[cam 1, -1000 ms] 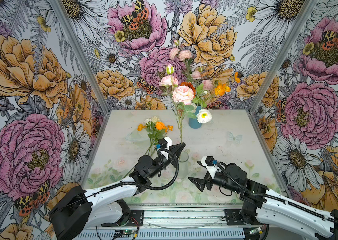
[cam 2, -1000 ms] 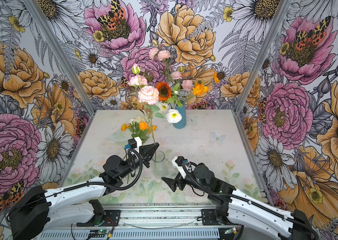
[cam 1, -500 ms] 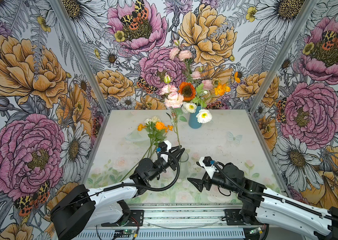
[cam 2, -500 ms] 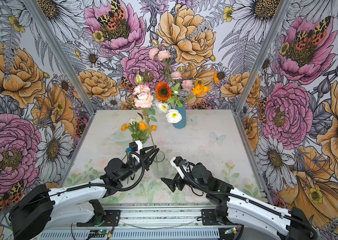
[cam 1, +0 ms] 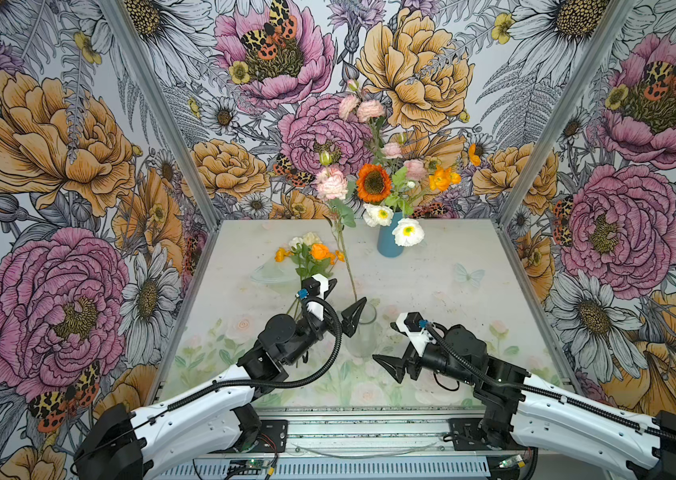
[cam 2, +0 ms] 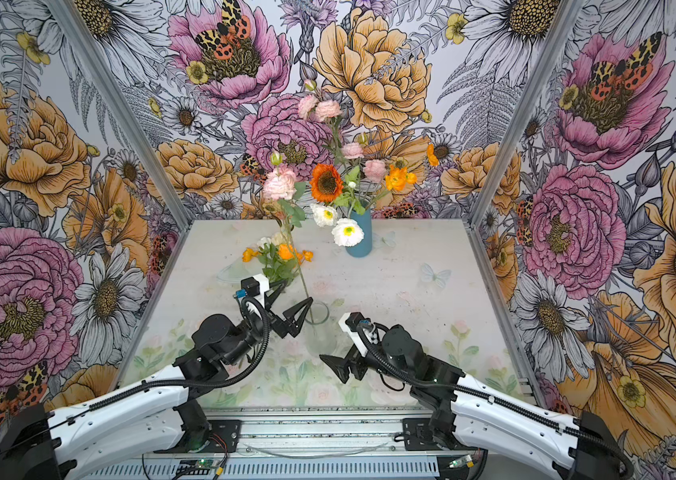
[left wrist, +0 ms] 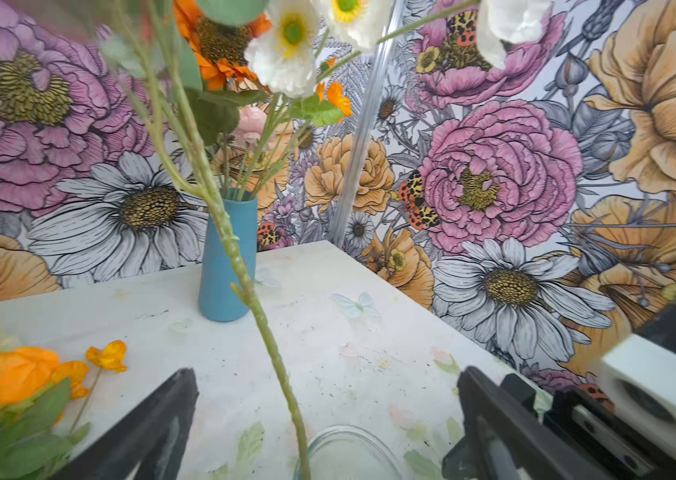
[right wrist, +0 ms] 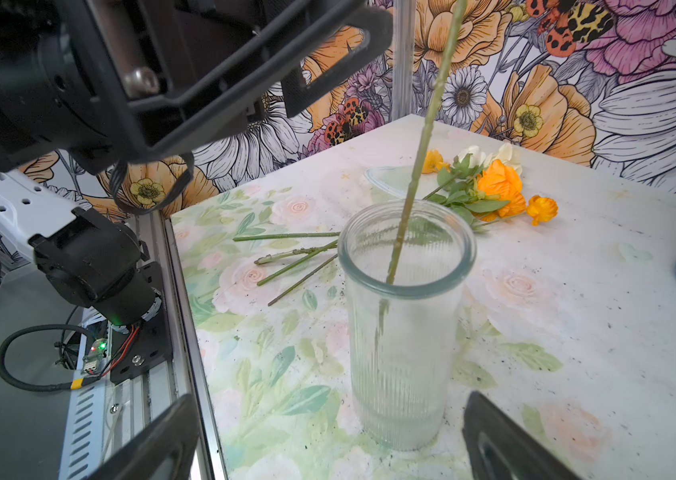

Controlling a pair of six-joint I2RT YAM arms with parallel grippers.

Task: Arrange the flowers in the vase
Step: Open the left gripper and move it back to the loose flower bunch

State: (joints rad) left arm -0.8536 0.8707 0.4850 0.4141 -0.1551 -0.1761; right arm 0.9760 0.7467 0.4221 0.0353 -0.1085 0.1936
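Pink flower (cam 1: pixel 331 185) stem-down and tilted in clear glass vase (cam 1: pixel 362 332), near centre.
Left gripper (cam 1: pixel 346 293) over the rim, jaws spread wide either side of the stem, not touching it. Right gripper (cam 1: pixel 386 365) just near-right of the vase, jaws spread, empty. Loose flowers (cam 1: pixel 311 253) lying far-left of it; blue vase (cam 1: pixel 388 241) at far edge.

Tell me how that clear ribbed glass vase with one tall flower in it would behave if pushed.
The glass vase is tall for its base, so a push near the rim would probably tip it. The pink flower leans out on a long stem, likely adding top weight.
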